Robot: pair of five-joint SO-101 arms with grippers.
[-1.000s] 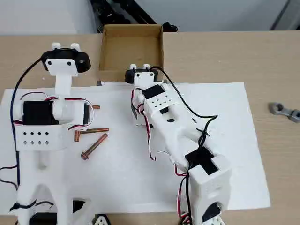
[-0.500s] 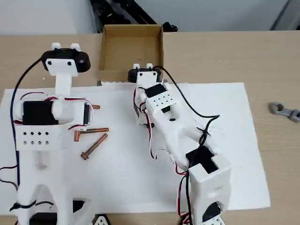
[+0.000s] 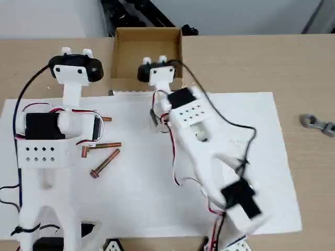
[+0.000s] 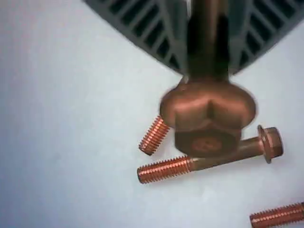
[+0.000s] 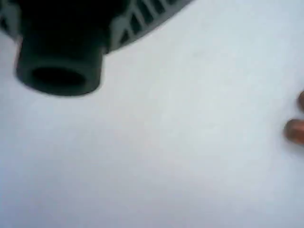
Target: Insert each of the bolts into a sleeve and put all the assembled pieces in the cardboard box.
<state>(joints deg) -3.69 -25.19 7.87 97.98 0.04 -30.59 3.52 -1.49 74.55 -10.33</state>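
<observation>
With the left gripper (image 4: 206, 54): a closed hold on a copper flange bolt (image 4: 206, 116), shank pinched at the tips, hexagon head clear of them above the white sheet (image 3: 131, 209). Parked over the left part of the sheet, close to the loose bolts (image 3: 105, 162) lying flat there, two plainly visible in the high view just right of the left arm.

With the right gripper (image 5: 71, 21): a clamp on the black sleeve (image 5: 59, 64), open bore facing the wrist camera, bare sheet beneath.

Changed over the last second: right arm lifted and straightened, elbow raised well off the sheet, wrist carried a little farther toward the cardboard box (image 3: 180, 49) at the far edge of the sheet; left arm nearly unmoved. Judged from that: sleeve picked clear of the sheet, both halves of one assembly held at once, mating not yet begun. Bolt and sleeve well apart, with a stretch of sheet between the arms. No finished piece visible in the box, though partly hidden by the right wrist. Next likely need: bringing bore and thread tip onto one line. Off to the right on the wooden table (image 3: 303, 63), a wrench (image 3: 316, 123), no part of this.
</observation>
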